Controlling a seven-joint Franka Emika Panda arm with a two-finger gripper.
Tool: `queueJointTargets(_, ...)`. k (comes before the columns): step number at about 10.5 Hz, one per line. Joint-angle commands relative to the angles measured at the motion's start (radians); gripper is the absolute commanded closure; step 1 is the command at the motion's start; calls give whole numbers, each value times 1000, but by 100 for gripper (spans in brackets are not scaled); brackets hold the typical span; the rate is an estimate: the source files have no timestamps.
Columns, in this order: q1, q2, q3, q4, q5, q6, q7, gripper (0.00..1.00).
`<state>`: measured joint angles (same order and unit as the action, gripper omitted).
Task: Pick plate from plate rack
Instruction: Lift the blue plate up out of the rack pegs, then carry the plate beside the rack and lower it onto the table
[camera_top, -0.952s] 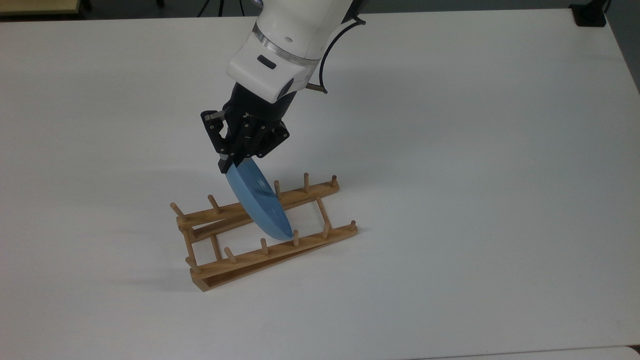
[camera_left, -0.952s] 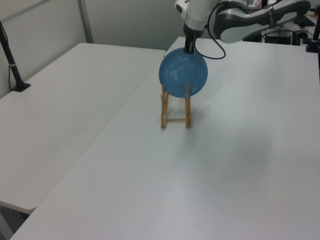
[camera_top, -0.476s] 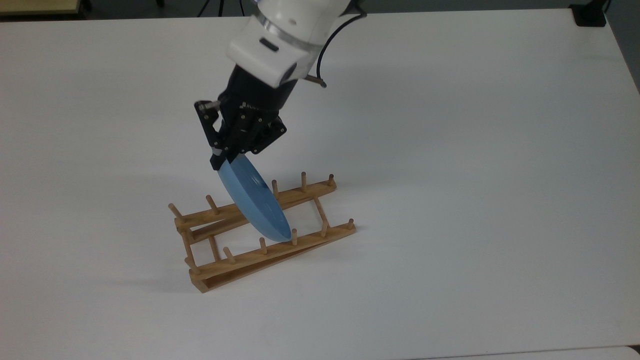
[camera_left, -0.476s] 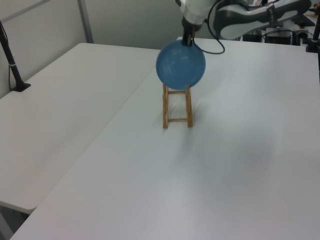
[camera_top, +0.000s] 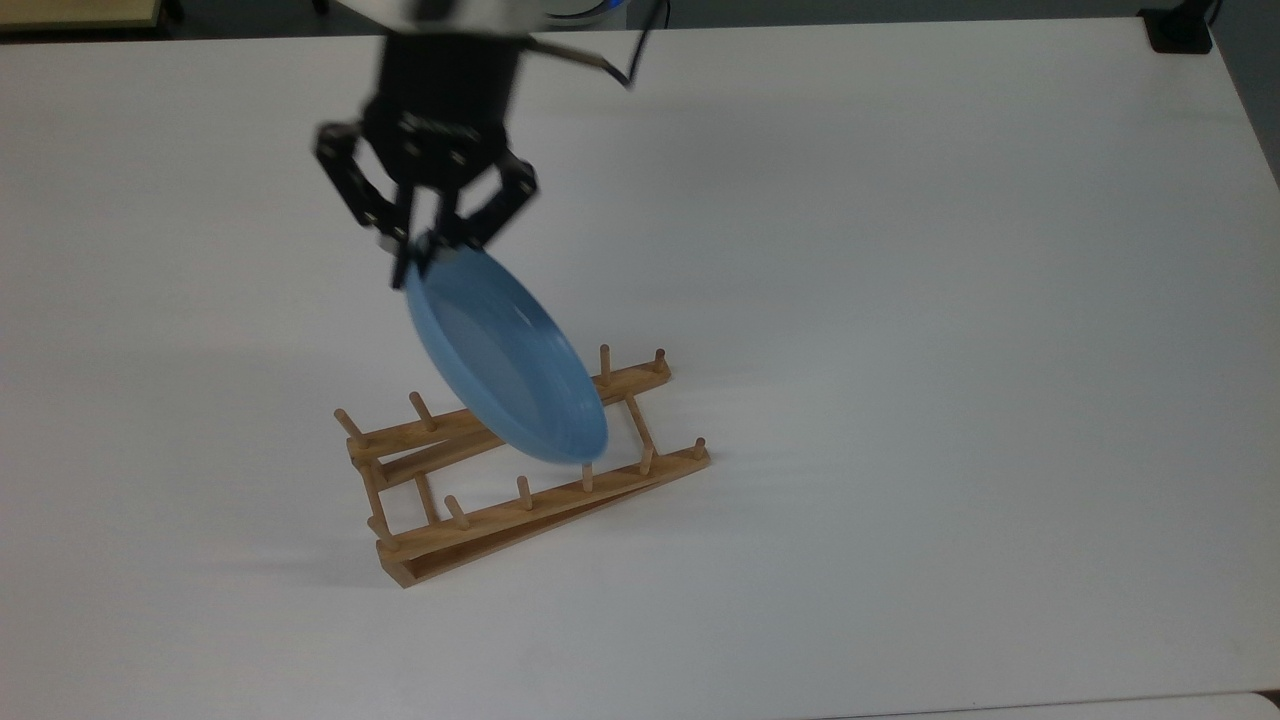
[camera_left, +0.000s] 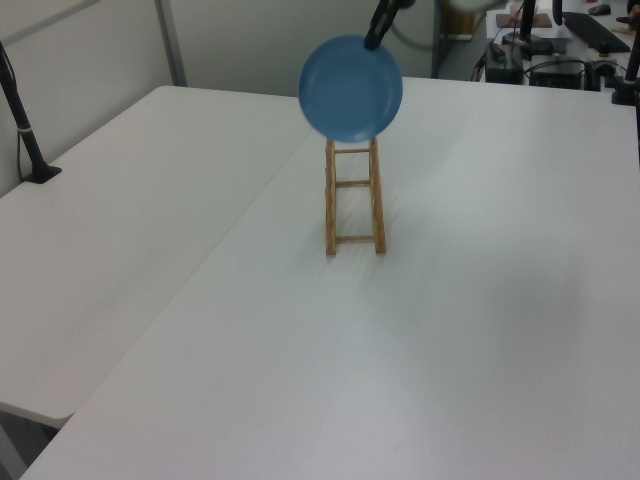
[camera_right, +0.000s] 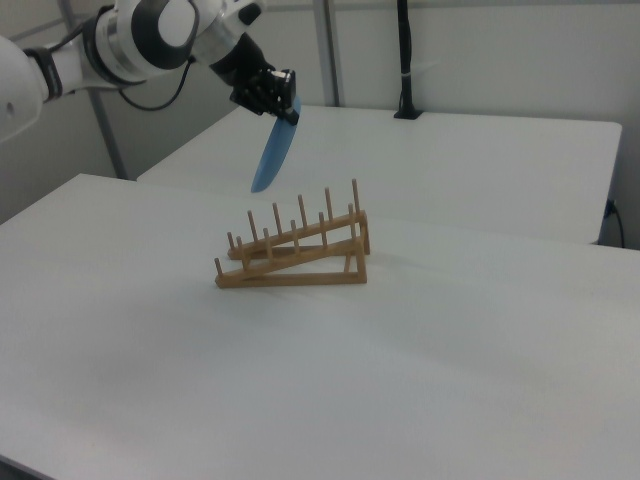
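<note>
Hanging from the claw (camera_right: 290, 110), the plate (camera_right: 273, 156) clears the plate rack (camera_right: 295, 252).

Plain light-blue plate (camera_top: 505, 365); light-brown wooden plate rack (camera_top: 520, 470); black claw (camera_top: 425, 245); plain white bench (camera_top: 900, 300).

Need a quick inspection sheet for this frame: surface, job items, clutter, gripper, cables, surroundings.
Surface: white table, bare around the rack.
Plate: light-blue plate held by its upper rim, tilted, in the air; the right view shows it clear above the pegs.
Plate rack: wooden plate rack on the table, sloped, no plates in it.
Clutter: nothing seen on this table.
Gripper: gripper shut on the plate's rim.
Cables: black cable loops beside the wrist.
Surroundings: a second white table alongside; a black post stands on it; equipment on the far side in the left view.
</note>
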<state>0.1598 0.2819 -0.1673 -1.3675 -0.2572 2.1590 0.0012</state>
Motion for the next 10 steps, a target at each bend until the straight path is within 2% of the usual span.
queueJointTargets(1, -83, -90, 5, -15, 174, -77, 2, 100)
queueJointTargets(3, -198, -116, 5, -16, 420, -283, -44, 100)
queueJointTargets(5, -271, -109, -11, -28, 568, -486, -110, 100)
queueJointTargets(7, -311, -98, -20, -103, 590, -620, -244, 100)
queueJointTargets(8, -344, -92, -20, -151, 590, -643, -320, 100)
queueJointTargets(10, -374, -23, -20, -180, 570, -642, -415, 100)
